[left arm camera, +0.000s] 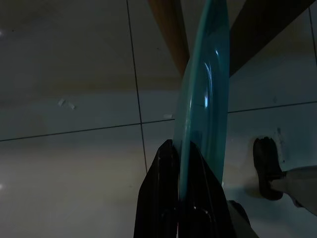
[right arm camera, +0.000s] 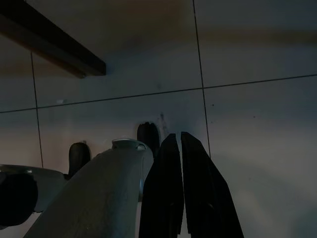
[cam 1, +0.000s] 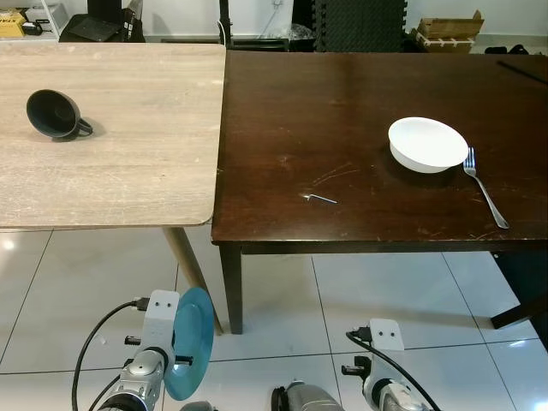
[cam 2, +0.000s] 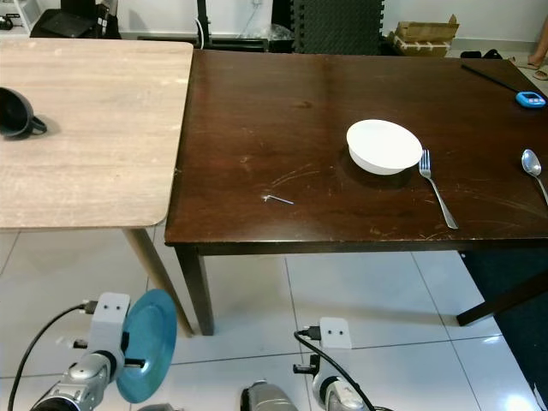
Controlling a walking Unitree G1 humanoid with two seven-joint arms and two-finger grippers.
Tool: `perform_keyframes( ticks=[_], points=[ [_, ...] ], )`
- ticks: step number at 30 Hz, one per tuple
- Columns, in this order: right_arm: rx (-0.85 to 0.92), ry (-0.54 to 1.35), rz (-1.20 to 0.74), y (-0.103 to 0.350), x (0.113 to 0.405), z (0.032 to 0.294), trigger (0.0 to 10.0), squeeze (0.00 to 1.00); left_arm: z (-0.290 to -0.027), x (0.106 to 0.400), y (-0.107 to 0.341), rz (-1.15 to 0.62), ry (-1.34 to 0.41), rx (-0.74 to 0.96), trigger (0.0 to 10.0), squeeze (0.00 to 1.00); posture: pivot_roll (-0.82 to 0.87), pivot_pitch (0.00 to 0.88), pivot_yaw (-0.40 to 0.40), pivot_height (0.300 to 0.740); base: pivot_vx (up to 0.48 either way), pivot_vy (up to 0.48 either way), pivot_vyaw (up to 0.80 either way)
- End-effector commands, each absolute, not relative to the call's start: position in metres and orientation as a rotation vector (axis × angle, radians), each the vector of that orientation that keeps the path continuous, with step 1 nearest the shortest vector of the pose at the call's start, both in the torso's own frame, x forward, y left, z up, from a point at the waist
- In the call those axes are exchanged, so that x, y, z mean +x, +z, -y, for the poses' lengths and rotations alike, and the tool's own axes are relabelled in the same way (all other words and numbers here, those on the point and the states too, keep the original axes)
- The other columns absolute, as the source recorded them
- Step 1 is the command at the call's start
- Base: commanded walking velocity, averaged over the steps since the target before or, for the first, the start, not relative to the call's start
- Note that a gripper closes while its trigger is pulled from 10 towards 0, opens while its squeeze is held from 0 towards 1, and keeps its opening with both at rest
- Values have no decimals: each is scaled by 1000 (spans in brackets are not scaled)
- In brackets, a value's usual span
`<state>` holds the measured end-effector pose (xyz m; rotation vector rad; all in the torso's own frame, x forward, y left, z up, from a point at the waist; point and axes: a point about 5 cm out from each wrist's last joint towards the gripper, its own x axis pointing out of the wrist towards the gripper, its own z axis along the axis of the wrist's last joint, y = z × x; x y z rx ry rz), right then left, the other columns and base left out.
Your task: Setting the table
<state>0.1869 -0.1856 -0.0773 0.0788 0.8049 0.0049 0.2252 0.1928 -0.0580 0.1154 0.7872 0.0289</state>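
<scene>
Teal plate (cam 1: 190, 342) held on edge, left claw (left arm camera: 182, 163) low, right claw (right arm camera: 176, 148) hanging idle

It looked like a home dining area: a dark wooden surface (cam 1: 342, 111) laid with a white bowl (cam 1: 427, 144) and fork (cam 1: 485, 187), a lighter wooden surface (cam 1: 111, 171) beside it, and a white tiled floor (cam 1: 282, 308).

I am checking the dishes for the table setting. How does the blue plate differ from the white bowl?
The blue plate is held on edge, low over the floor, in the left tool; the white bowl sits upright on the dark table beside a fork. The plate looks flat, the bowl deeper. Both are round.
</scene>
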Motion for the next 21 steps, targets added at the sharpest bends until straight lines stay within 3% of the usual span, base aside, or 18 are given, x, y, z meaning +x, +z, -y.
perform_keyframes(
  ticks=[1, 21],
  points=[
    [80, -6, -832, -81, 179, 187, 10000, 0, -191, 223, -60, -797, 28, 121, 10000, 0, 41, 42, 24, 740, 0, 0, 0],
    [78, -6, -823, -79, 185, 185, 10000, 0, -190, 226, -58, -790, 31, 122, 10000, 0, 42, 27, 24, 740, 0, 0, 0]
  ],
)
